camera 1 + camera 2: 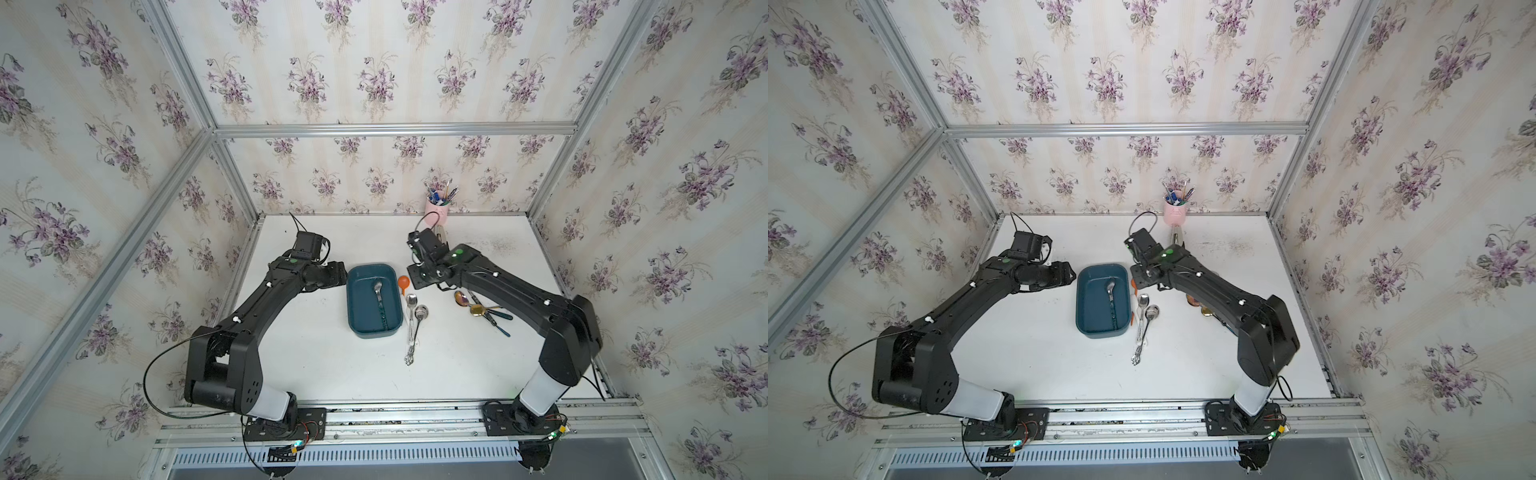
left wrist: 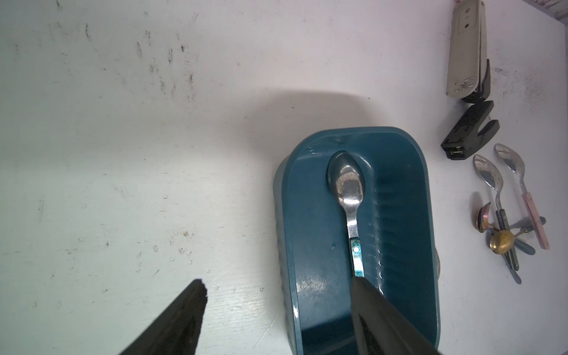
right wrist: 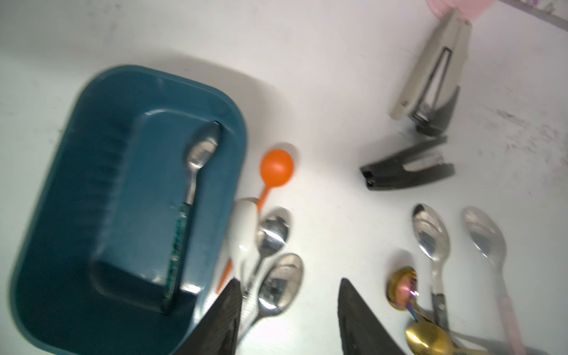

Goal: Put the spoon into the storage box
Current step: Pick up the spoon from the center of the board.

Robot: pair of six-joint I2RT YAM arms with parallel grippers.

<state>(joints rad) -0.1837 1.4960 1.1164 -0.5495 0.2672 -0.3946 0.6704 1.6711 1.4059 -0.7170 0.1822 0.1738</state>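
Note:
The teal storage box (image 1: 365,309) (image 1: 1091,309) sits mid-table in both top views. A silver spoon (image 1: 378,296) (image 1: 1111,294) with a teal handle lies inside it, bowl toward the back wall. In the left wrist view my left gripper (image 2: 278,289) hangs open and empty above the box (image 2: 313,233). One fingertip (image 2: 362,292) covers the end of the spoon (image 2: 347,184); the other is over bare table. My right gripper (image 3: 289,284) is open and empty over the table beside the box (image 3: 138,190), next to two silver spoons (image 3: 278,282).
Right of the box lie an orange spoon (image 1: 403,282), two silver spoons (image 1: 412,302) and a pile of coloured spoons (image 1: 478,309). A black stapler (image 3: 408,167) and a beige one (image 3: 430,67) lie farther back. A pink pen cup (image 1: 437,210) stands by the rear wall.

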